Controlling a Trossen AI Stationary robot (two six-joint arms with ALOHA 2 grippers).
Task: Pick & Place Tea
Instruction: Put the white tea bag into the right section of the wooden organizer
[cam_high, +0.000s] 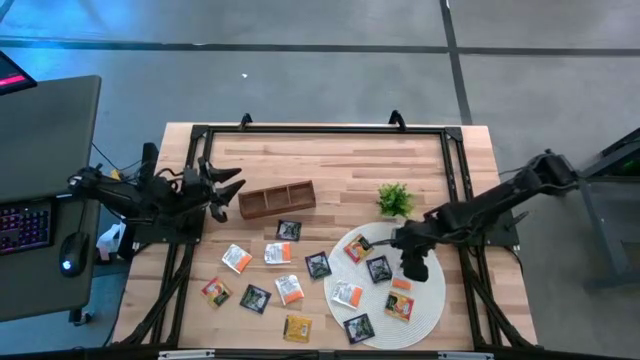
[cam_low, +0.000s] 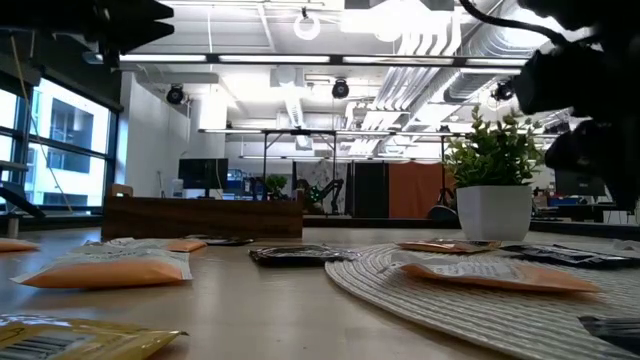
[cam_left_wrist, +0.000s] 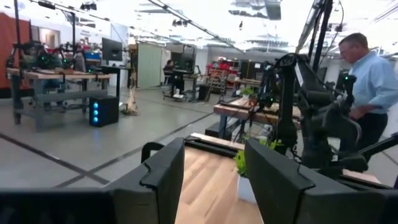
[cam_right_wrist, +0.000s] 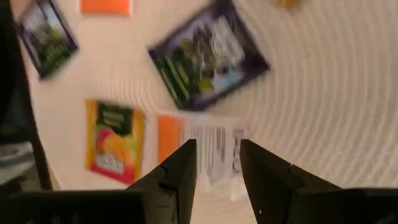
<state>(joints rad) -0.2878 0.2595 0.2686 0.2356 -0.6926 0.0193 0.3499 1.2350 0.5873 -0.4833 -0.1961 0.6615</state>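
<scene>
Small square tea packets lie flat across the table and on the round white mat (cam_high: 436, 292). My right gripper (cam_high: 412, 266) hangs over the mat, fingers pointing down and open (cam_right_wrist: 217, 167). Right below their gap lies a white-and-orange packet (cam_right_wrist: 205, 146), untouched. A black packet (cam_right_wrist: 208, 62) and a red-green one (cam_right_wrist: 115, 143) lie close by. Off the mat rest other packets, such as a black one (cam_high: 289, 230), a white-and-orange one (cam_high: 236, 258) and a yellow one (cam_high: 297, 327). My left gripper (cam_high: 225, 186) waits open (cam_left_wrist: 214, 174) above the table's left side, near the wooden tray's left end.
The brown divided wooden tray (cam_high: 277, 199) sits mid-table toward the far edge. A small green plant (cam_high: 395, 199) in a white pot (cam_low: 493, 212) stands just beyond the mat. A person in a light blue shirt (cam_left_wrist: 373, 81) stands beyond the table. Bare wood lies along the far edge.
</scene>
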